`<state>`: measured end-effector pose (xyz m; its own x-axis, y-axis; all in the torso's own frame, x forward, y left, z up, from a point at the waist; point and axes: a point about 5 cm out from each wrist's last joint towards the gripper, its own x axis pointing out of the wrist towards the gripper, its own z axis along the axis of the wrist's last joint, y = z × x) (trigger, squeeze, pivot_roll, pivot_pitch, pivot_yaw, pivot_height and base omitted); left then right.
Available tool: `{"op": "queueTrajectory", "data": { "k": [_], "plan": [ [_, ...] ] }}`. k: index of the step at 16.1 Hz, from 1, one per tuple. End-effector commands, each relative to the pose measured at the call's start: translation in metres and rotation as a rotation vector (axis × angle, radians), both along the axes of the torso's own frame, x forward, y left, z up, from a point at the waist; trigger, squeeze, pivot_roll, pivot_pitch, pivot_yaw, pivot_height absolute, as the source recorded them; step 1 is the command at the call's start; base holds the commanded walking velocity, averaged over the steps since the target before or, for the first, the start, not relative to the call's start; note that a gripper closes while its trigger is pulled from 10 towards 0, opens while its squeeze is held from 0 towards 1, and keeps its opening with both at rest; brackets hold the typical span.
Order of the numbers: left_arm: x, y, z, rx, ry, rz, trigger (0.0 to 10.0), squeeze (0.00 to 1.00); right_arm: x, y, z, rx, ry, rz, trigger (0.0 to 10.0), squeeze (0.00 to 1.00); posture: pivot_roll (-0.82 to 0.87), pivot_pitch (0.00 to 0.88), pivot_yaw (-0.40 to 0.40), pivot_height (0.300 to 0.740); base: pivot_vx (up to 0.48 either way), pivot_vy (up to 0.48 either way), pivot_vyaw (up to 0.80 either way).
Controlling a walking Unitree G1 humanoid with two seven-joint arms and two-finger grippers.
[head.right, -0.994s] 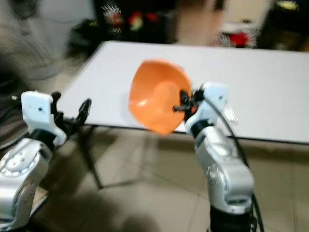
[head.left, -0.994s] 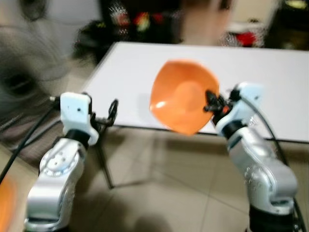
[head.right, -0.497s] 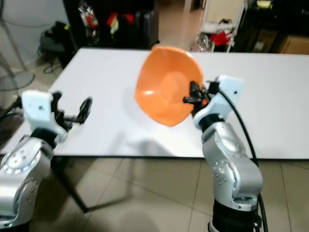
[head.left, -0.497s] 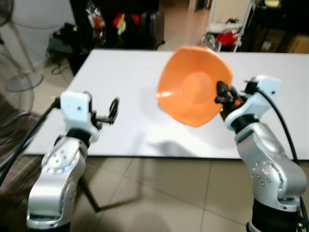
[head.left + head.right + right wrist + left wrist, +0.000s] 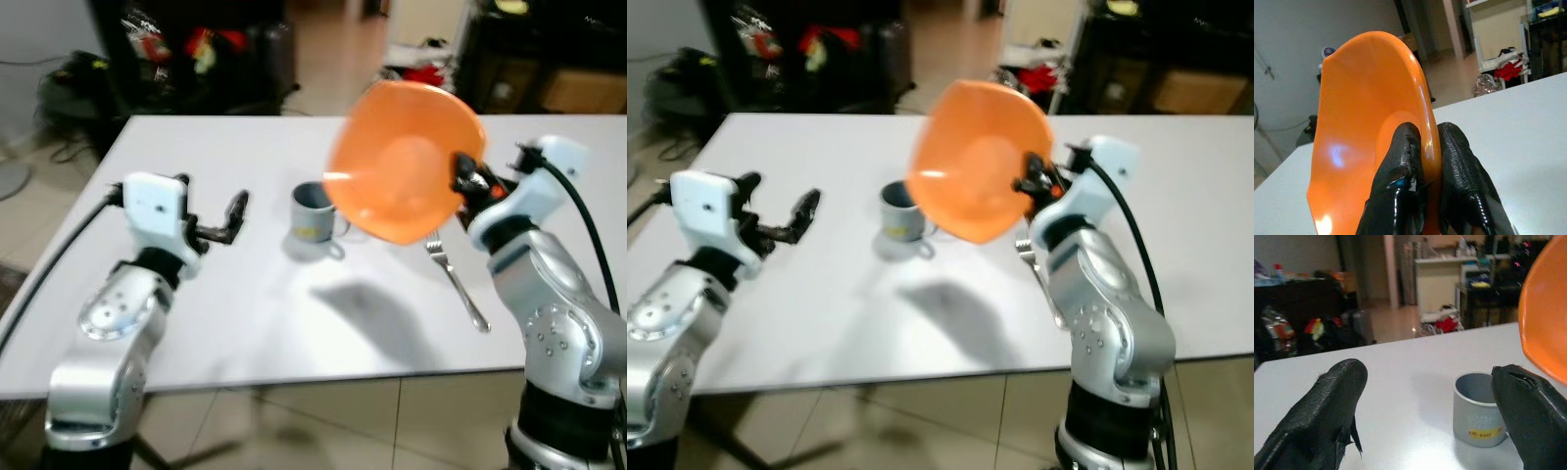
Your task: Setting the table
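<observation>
My right gripper (image 5: pixel 1422 161) stays clamped on the rim of the orange bowl (image 5: pixel 404 162), held tilted in the air above the white table (image 5: pixel 245 304); since half a second ago my view has advanced, bringing in a grey mug (image 5: pixel 315 212) and a fork (image 5: pixel 457 284) on the table. My left gripper (image 5: pixel 1430 416) hovers with fingers apart, holding nothing, near the mug.

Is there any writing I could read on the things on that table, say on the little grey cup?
"PAID": yellow sticker low on the grey mug.
Pale print above that sticker on the mug: too blurred to read.
Orange bowl in the right gripper: no writing visible.
</observation>
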<state>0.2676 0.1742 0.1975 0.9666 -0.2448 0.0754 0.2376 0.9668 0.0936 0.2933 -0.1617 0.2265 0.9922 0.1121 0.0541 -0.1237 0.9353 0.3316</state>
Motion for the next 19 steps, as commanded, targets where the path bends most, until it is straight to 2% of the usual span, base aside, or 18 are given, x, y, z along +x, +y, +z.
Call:
{"op": "queueTrajectory", "data": {
  "k": [1, 4, 8, 9, 10, 12, 14, 16, 19],
  "plan": [
    [0.000, -0.008, 0.004, -0.007, -0.010, -0.054, 10.0, 0.00, 0.001, -0.016, 0.001, 0.009, 0.018, -0.032, 10.0, 0.00, -0.11, 0.000, 0.001, 0.740, 0.379, 0.000, -0.67],
    [-0.003, -0.007, 0.005, 0.000, -0.007, -0.066, 10.0, 0.00, 0.007, -0.015, -0.006, 0.012, 0.105, 0.047, 10.0, 0.00, -0.11, 0.000, 0.006, 0.740, 0.340, 0.000, -0.22],
    [-0.012, -0.001, 0.009, 0.005, -0.021, -0.068, 10.0, 0.00, 0.031, -0.026, -0.019, 0.045, 0.275, 0.094, 10.0, 0.00, -0.10, 0.000, 0.002, 0.740, 0.000, 0.000, 0.00],
    [-0.015, -0.002, 0.010, 0.008, -0.020, -0.100, 10.0, 0.00, 0.037, -0.026, -0.020, 0.075, 0.294, 0.112, 10.0, 0.00, -0.10, 0.000, 0.002, 0.740, 0.000, 0.000, 0.00],
    [-0.018, -0.005, 0.010, 0.017, -0.015, -0.172, 10.0, 0.00, 0.050, -0.027, -0.026, 0.123, 0.333, 0.124, 10.0, 0.00, -0.09, 0.000, 0.003, 0.740, 0.000, 0.000, 0.00],
    [-0.018, -0.005, 0.009, 0.027, 0.004, -0.202, 10.0, 0.00, 0.058, -0.027, -0.030, 0.125, 0.356, 0.115, 10.0, 0.00, -0.09, 0.000, 0.003, 0.740, 0.000, 0.000, 0.00],
    [-0.017, -0.008, 0.006, 0.066, 0.072, -0.311, 10.0, 0.00, 0.085, -0.027, -0.040, 0.183, 0.385, 0.105, 10.0, 0.00, -0.08, 0.007, 0.010, 0.740, 0.000, 0.000, 0.00],
    [-0.017, -0.010, 0.004, 0.083, 0.099, -0.364, 10.0, 0.00, 0.094, -0.025, -0.042, 0.221, 0.366, 0.107, 10.0, 0.00, -0.07, 0.022, 0.017, 0.740, 0.000, 0.000, 0.00],
    [-0.022, -0.016, 0.002, 0.103, 0.149, -0.486, 10.0, 0.00, 0.103, -0.024, -0.051, 0.282, 0.389, 0.094, 10.0, 0.00, -0.06, 0.047, 0.025, 0.740, 0.000, 0.000, 0.00]
  ]
}}
